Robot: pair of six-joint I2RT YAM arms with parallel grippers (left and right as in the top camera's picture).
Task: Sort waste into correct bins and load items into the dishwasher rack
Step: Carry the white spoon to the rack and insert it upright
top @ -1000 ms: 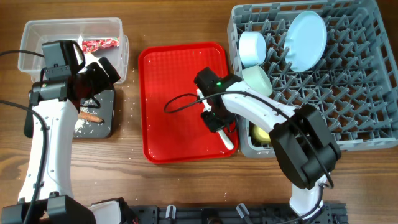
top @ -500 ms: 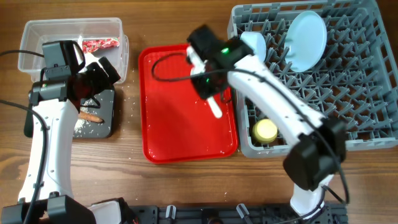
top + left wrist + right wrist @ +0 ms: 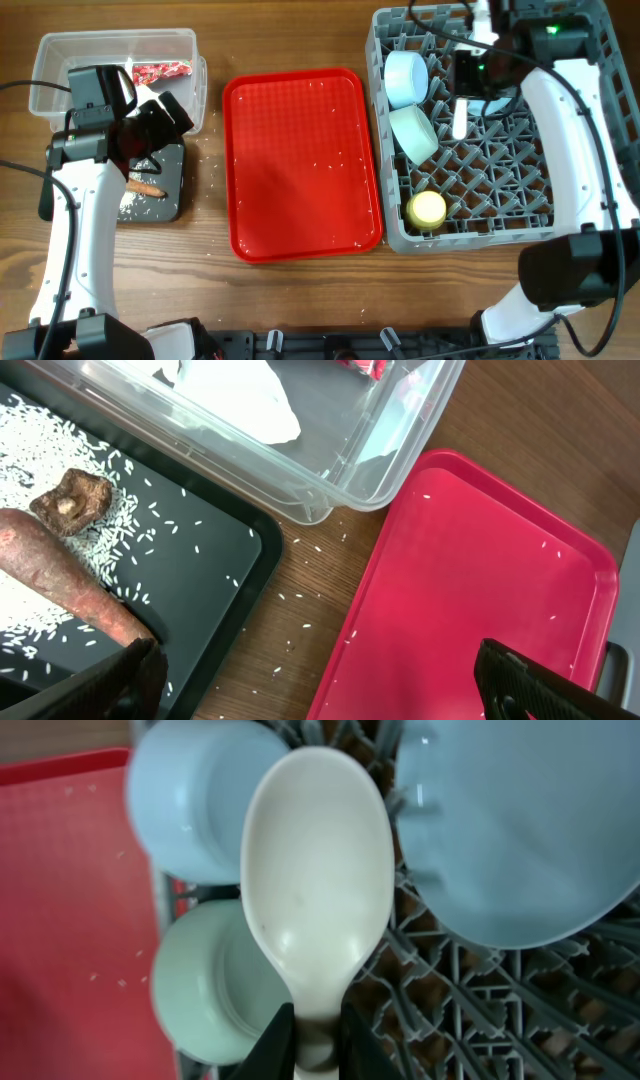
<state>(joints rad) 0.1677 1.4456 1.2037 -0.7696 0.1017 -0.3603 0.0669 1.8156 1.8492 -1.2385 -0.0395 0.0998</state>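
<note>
Right tool (image 3: 318, 1038) is clamped on the handle of the smooth white plastic spoon (image 3: 315, 870). The oval scoop is over the grey pegged rack (image 3: 470, 1010), between the pale blue bowl (image 3: 190, 810) and the round plate (image 3: 520, 830). Left tool (image 3: 318, 672) gapes wide, empty, beside the black tray (image 3: 215, 555) speckled with rice grains (image 3: 60, 555).

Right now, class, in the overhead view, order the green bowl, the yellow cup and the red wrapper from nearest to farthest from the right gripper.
1. green bowl: in the rack, beside the right gripper.
2. yellow cup: rack's front edge.
3. red wrapper: clear tub, far left.
</note>
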